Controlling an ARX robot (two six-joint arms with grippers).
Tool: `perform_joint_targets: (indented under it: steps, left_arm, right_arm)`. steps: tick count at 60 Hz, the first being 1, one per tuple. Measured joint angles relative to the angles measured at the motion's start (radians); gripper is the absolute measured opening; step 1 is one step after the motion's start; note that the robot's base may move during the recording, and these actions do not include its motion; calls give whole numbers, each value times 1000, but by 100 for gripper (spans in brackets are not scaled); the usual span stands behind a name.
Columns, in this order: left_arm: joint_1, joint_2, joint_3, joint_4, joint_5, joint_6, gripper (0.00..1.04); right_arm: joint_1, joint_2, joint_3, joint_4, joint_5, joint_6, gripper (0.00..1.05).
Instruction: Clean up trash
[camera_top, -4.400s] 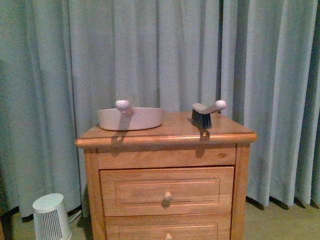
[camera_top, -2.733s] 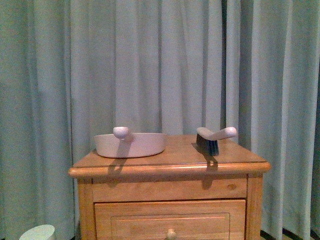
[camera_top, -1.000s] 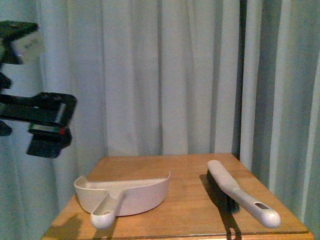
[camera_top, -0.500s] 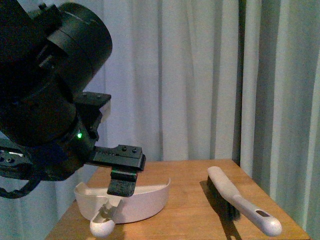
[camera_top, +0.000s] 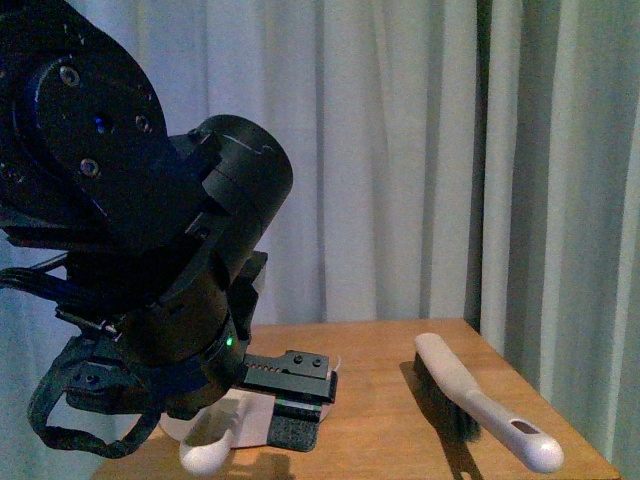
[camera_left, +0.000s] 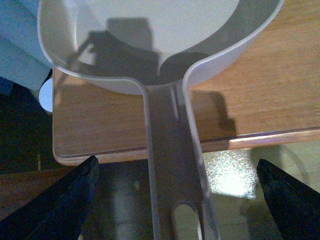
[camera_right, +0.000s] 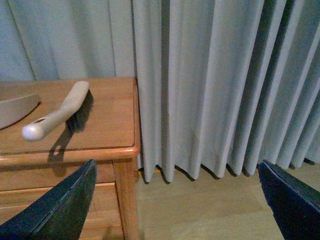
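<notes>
Left pincer (camera_left: 176, 165) hangs spread wide astride the dustpan (camera_left: 145, 35) handle at the worktop (camera_left: 265, 100) edge. It looks like light, stiff plastic, so grip mid-handle. Right pincer (camera_right: 176, 167) gapes empty. No trash visible anywhere.

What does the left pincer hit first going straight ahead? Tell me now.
The dustpan handle: it runs midway between the left pincer's open fingers, with the pan beyond. Height above it is unclear.

Pale blue-grey curtains (camera_top: 400, 150) hang in folds behind the wooden tabletop (camera_top: 375, 400); a light wooden floor (camera_right: 200, 210) lies below.
</notes>
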Motion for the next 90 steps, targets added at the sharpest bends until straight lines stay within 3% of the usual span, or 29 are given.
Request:
perform_joint_targets:
  steps: [29, 57, 62, 73, 79, 90]
  left_arm:
    - [60, 61, 0, 50, 0, 12, 97]
    - [54, 103, 11, 64, 8, 16, 97]
    - [53, 103, 11, 68, -1, 19, 86]
    - [51, 101, 12, 69, 5, 28, 45]
    - [51, 95, 12, 82, 8, 32, 30]
    - [57, 44, -25, 134, 9, 59, 27]
  right_arm:
    - [0, 0, 0, 0, 0, 0, 97]
    - [0, 0, 0, 0, 0, 0, 97]
    - [0, 0, 0, 0, 0, 0, 97]
    - [0, 0, 0, 0, 0, 0, 97]
    - [0, 0, 0, 0, 0, 0, 97]
    - [0, 0, 0, 0, 0, 0, 97]
